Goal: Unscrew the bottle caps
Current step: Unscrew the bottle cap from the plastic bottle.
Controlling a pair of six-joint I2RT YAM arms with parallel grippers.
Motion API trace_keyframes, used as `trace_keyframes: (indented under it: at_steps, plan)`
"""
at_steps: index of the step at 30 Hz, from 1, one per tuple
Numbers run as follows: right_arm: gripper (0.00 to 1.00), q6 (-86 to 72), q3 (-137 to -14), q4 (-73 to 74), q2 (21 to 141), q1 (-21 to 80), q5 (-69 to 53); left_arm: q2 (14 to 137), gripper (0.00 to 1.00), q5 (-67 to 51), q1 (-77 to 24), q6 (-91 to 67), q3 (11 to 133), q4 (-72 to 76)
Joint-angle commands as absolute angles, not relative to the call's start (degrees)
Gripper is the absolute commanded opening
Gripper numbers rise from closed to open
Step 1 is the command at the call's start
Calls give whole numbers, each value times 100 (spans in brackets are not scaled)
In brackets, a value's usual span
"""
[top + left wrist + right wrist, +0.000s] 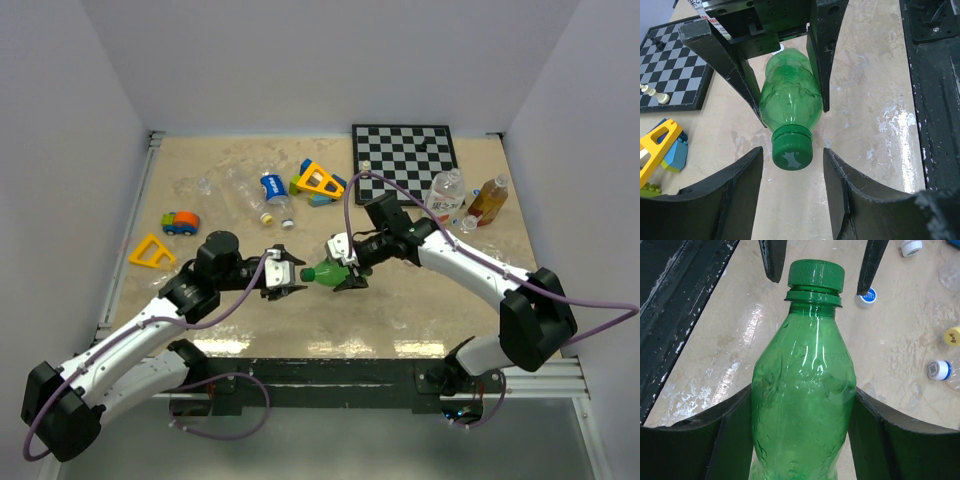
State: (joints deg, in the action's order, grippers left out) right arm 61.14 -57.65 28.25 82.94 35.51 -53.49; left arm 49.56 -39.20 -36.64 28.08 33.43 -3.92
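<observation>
Left wrist view showed the left gripper (792, 151) half open, one finger each side of the green cap (792, 156), not touching; further off, the right gripper (792, 112) squeezed the green bottle (790, 95) sideways; it looked light and squashy; the hard cap seemed best to grab.

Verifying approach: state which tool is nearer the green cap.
Left. The left tool straddles the green cap, gaps both sides; the right tool clamps the green bottle behind it.

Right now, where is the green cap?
In the top view the green cap is near the middle, screwed on the green bottle that the right pincer holds; it points left, between the open fingers of the left pincer, untouched.
</observation>
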Motion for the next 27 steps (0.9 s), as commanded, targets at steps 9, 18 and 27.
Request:
trace_keyframes:
  at_steps: [9,18,27]
  plan:
    - [0,6196,-5933,2848,8253,3542,-5423,5141,23,-4219,-3718,2339,3735,-219]
    - [0,6188,-5933,2839,8270,3542,-5405,5335,0,-3034,-3709,-1162,4437,-1079]
    - [0,6188,-5968,2892,8341,3542,-5440,5450,0,-2584,-3727,-4025,4650,-1802]
